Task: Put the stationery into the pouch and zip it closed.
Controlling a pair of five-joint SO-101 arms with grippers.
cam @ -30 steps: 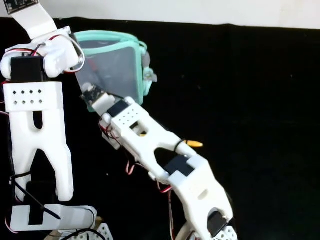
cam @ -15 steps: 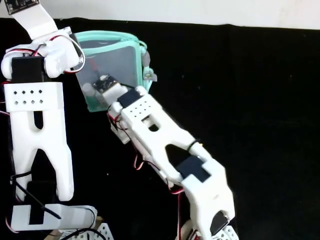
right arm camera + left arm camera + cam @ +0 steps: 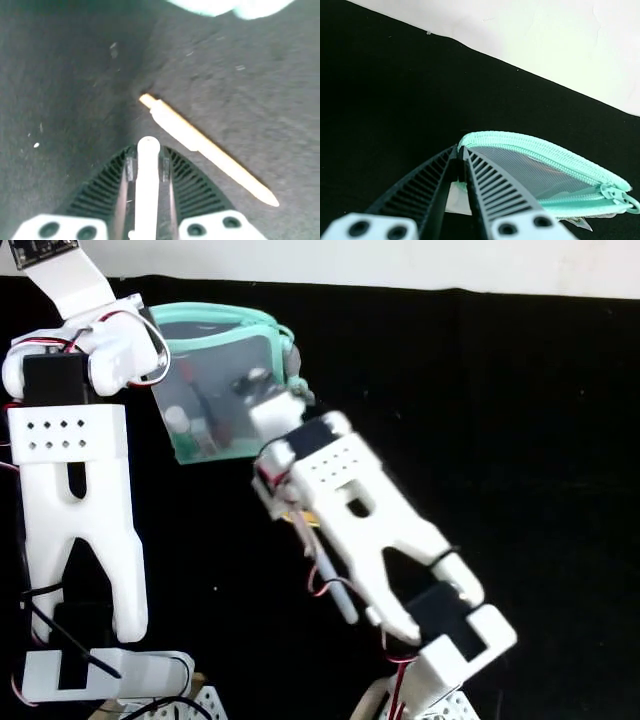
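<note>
A mint-green mesh pouch (image 3: 225, 370) lies at the back left of the black cloth, with small items showing through its mesh. My left gripper (image 3: 460, 151) is shut on the pouch's (image 3: 535, 172) edge, at the end away from the zip pull (image 3: 615, 194). My right gripper (image 3: 148, 150) is shut on a white pen (image 3: 148, 190), a little above the cloth. In the high view that white pen (image 3: 335, 590) sticks out from under the right arm (image 3: 350, 490). A yellowish pen (image 3: 205, 145) lies on the cloth just beyond the right gripper's tips.
The left arm (image 3: 70, 440) stands tall along the left side. A white wall strip (image 3: 400, 265) borders the far edge of the cloth. The right half of the black cloth (image 3: 520, 420) is open.
The right arm has swung right and drawn back from the pouch's front. The pouch's contents now show, and the white pen now juts out below the arm. The left arm kept still.
</note>
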